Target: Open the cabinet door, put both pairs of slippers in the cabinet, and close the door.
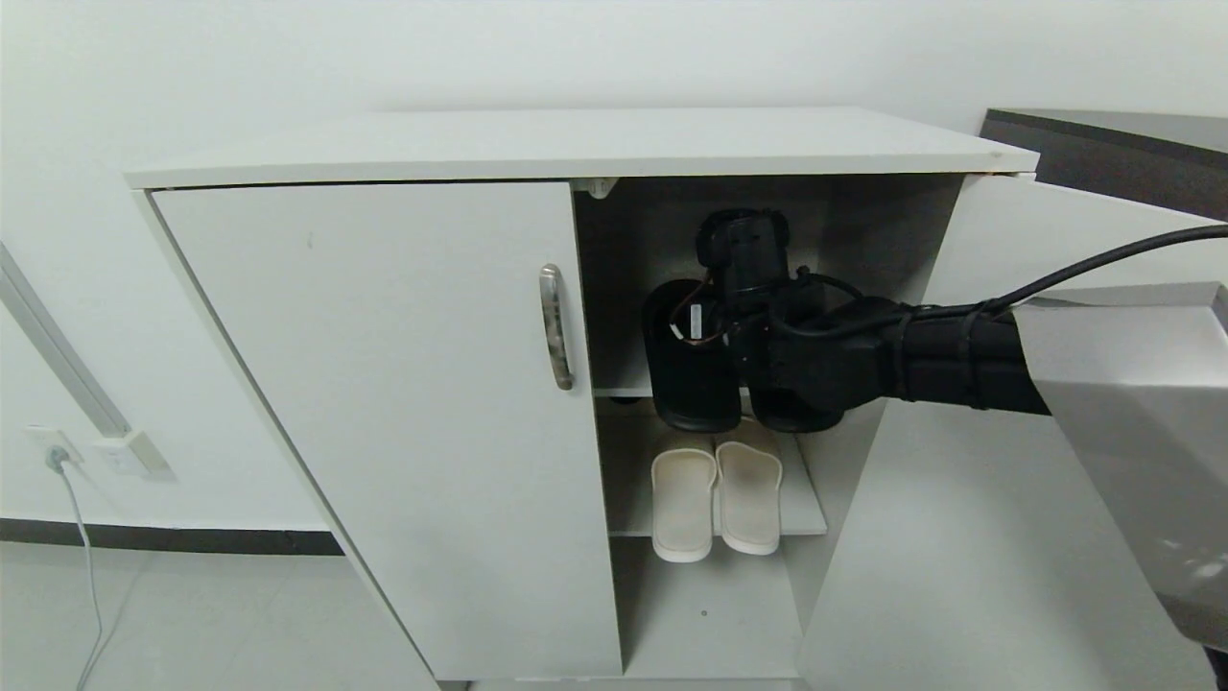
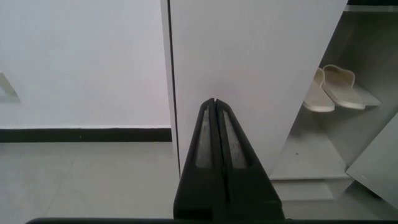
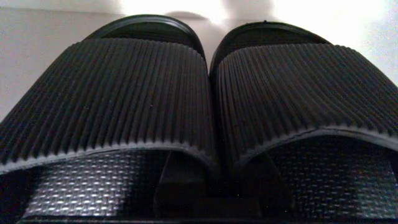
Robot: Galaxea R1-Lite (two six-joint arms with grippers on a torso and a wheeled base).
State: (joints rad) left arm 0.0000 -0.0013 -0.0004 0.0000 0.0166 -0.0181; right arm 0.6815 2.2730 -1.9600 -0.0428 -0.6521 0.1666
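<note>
Looking at the head view, you have the white cabinet [image 1: 576,144] across the middle of the frame. Its left door [image 1: 384,413] is closed, and its right door [image 1: 921,576] is swung open toward the lower right. The right arm [image 1: 940,365] comes in from the right edge and reaches into the open half of the cabinet.

The black slippers [image 1: 693,384] sit at the arm's end, at the centre of the frame. They are side by side on the upper shelf [image 1: 624,391], toes pointing into the cabinet and heels hanging over the shelf's front edge. In the right wrist view their ribbed straps [image 3: 124,93] span the frame. At the bottom centre the right gripper [image 3: 222,190] has one of its fingers [image 3: 180,186] under each strap. It is clamped on the two inner sides where the slippers meet.

Just below, the white slippers [image 1: 715,499] lie as a pair on the lower shelf [image 1: 806,523], heels past its front edge. The left wrist view shows them at the upper right [image 2: 329,87].

The left gripper [image 2: 215,106] rises from the bottom centre of its view. Its two fingers are pressed together with nothing between them, in front of the closed door and apart from it.

A metal handle [image 1: 554,326] stands upright near the closed door's right edge. A wall socket with a grey cable [image 1: 56,456] is at the far left.
</note>
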